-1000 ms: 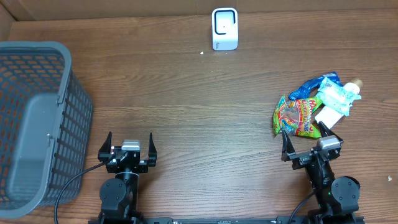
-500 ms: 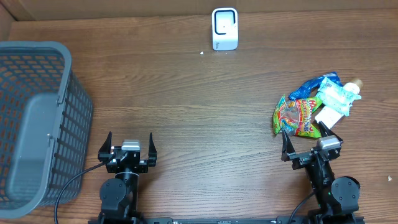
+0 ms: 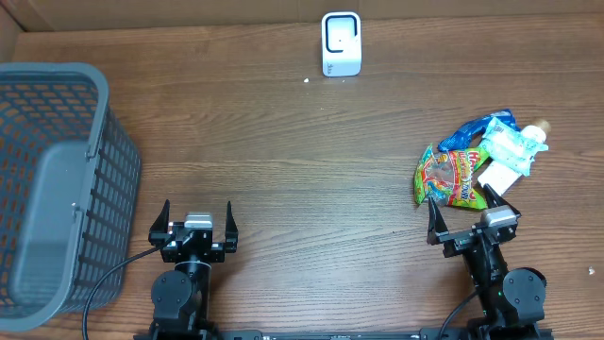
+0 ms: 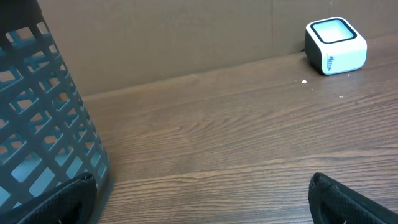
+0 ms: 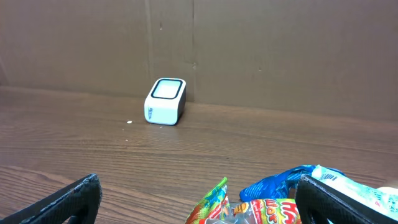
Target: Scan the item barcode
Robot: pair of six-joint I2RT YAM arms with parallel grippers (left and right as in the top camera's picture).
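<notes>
No change to call over the last second. Not a twitch from the left gripper point(image 3: 197, 206) or the right gripper point(image 3: 460, 197), spread wide as before; no shift in the pile of packets point(image 3: 472, 162), the scanner point(image 3: 341, 43) or the basket point(image 3: 57, 74).

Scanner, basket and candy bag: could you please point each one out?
scanner point(image 3: 341, 43), overhead view, its top window.
basket point(image 3: 52, 68), overhead view, its far rim.
candy bag point(image 3: 449, 177), overhead view, its printed front.

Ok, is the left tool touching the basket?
Apart. The overhead view shows a wide gap between the open left tool and the basket wall.
</notes>
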